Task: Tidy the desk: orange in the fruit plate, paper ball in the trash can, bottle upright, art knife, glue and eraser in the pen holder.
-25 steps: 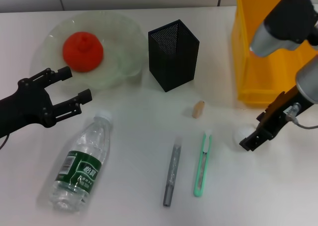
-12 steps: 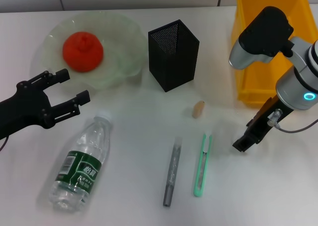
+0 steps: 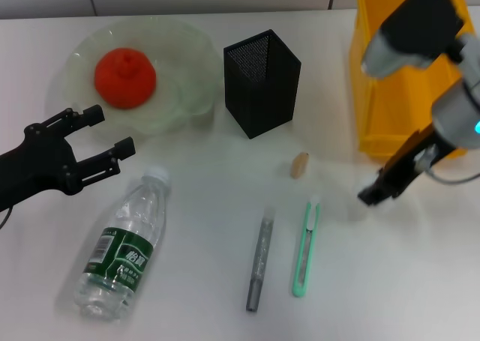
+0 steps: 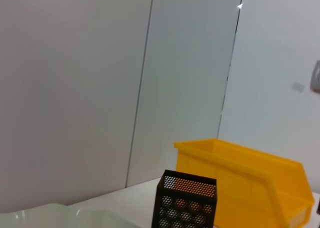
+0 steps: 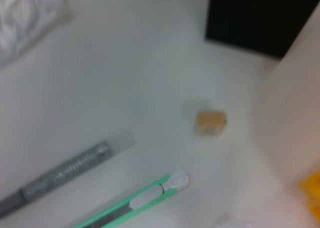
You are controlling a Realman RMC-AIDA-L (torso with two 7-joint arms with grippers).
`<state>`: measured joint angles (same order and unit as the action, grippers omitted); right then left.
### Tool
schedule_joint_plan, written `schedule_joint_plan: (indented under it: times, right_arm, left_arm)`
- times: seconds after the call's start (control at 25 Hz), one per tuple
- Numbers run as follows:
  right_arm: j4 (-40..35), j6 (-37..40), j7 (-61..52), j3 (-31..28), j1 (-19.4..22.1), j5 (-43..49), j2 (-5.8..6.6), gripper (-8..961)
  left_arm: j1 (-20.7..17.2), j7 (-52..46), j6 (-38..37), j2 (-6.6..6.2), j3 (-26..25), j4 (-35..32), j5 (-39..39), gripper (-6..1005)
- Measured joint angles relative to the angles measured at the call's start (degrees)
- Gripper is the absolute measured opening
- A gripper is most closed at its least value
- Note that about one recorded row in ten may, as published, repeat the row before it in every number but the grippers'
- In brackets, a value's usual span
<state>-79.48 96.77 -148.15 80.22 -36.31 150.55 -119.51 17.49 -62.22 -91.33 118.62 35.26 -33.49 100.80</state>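
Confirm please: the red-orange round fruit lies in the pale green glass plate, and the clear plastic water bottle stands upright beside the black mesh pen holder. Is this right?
Not quite. In the head view the clear plastic water bottle lies on its side, well apart from the black mesh pen holder. The red-orange round fruit does lie in the pale green glass plate.

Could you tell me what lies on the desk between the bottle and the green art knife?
The grey glue stick lies between the bottle and the art knife, seen in the head view.
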Motion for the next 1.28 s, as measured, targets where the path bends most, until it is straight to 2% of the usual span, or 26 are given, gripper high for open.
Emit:
schedule_joint_plan:
  times: [0.08,0.12,0.16,0.28,0.32,0.36,0.48,0.52,0.56,0.72,0.84,0.88,0.92,1.0,1.08,1.12,1.16,1.2,1.24,1.28]
  right_arm:
    - [-2.1,1.0,0.0,-1.6,0.1,0.0,0.04,456]
    - [-6.5,3.7,0.0,-5.1,0.1,0.0,0.07,447]
    - [-6.5,3.7,0.0,-5.1,0.1,0.0,0.07,438]
    - [-13.2,6.4,0.9,-13.2,-0.1,0.3,0.38,412]
    - [-14.9,6.0,2.6,-18.3,-0.5,1.0,0.7,412]
    - [-14.9,6.0,2.6,-18.3,-0.5,1.0,0.7,412]
    - [-14.0,0.2,6.9,-24.1,-0.2,1.4,0.86,413]
    - [-10.6,-7.3,9.9,-25.3,1.3,1.0,0.5,413]
    - [-10.6,-7.3,9.9,-25.3,1.3,1.0,0.5,413]
    - [-0.9,-19.6,12.1,-23.5,2.9,0.0,0.26,474]
    - [0.7,-21.5,12.8,-23.4,3.6,-2.7,0.2,535]
    - [0.9,-21.8,13.4,-23.5,4.2,-4.9,0.2,558]
    - [1.0,-22.0,15.1,-23.8,6.0,-10.9,0.23,580]
    - [0.8,-22.0,16.2,-23.9,7.0,-14.1,0.26,626]
    - [0.7,-21.8,19.9,-24.0,9.6,-21.9,0.35,671]
    - [0.6,-21.4,24.2,-24.0,12.4,-29.1,0.36,694]
    - [0.6,-21.4,24.2,-24.0,12.4,-29.1,0.36,717]
    - [0.7,-21.3,26.4,-23.9,13.8,-32.0,0.34,739]
    - [0.9,-20.9,29.4,-23.7,15.4,-35.5,0.3,762]
    - [1.4,-20.1,32.3,-23.6,16.7,-38.3,0.24,780]
  left_arm:
    - [-0.1,0.0,-0.5,-0.01,0.0,0.0,0.0,803]
    - [-0.1,0.0,-1.4,-0.05,0.0,0.0,0.0,803]
    - [-0.1,0.0,-1.4,-0.05,0.0,0.0,0.0,803]
    - [-0.5,0.2,-3.3,-0.15,0.0,-0.2,0.0,802]
    - [-0.8,0.6,-4.4,-0.16,-0.1,-0.3,0.0,802]
    - [-0.8,0.6,-4.4,-0.16,-0.1,-0.3,0.0,802]
    - [-1.0,0.5,-5.7,-0.17,0.0,-0.2,0.0,802]
    - [-0.9,-0.4,-6.9,-0.22,0.6,-0.3,0.1,802]
    - [-0.9,-0.4,-6.9,-0.22,0.6,-0.3,0.1,801]
    - [-1.0,-1.0,-9.6,-0.22,2.2,-1.3,0.4,801]
    - [-1.1,-1.6,-10.4,-0.17,2.3,-1.9,0.4,800]
    - [-1.1,-1.6,-10.4,-0.17,2.3,-1.9,0.4,800]
    - [-1.3,-6.1,-14.2,0.03,2.3,-4.7,0.2,800]
    - [-1.2,-10.6,-15.0,0.29,2.9,-7.9,0.3,800]
    - [-1.3,-14.2,-14.3,0.46,4.5,-10.9,0.3,800]
    - [-1.9,-18.6,-11.8,0.54,7.9,-15.4,-0.3,800]
    - [-1.9,-18.6,-11.8,0.54,7.9,-15.4,-0.3,799]
    - [-2.4,-21.1,-10.0,0.58,9.9,-17.5,-0.8,799]
    - [-2.4,-21.1,-10.0,0.58,9.9,-17.5,-0.8,799]
    - [-3.2,-24.4,-7.1,0.58,13.5,-21.2,-1.7,799]
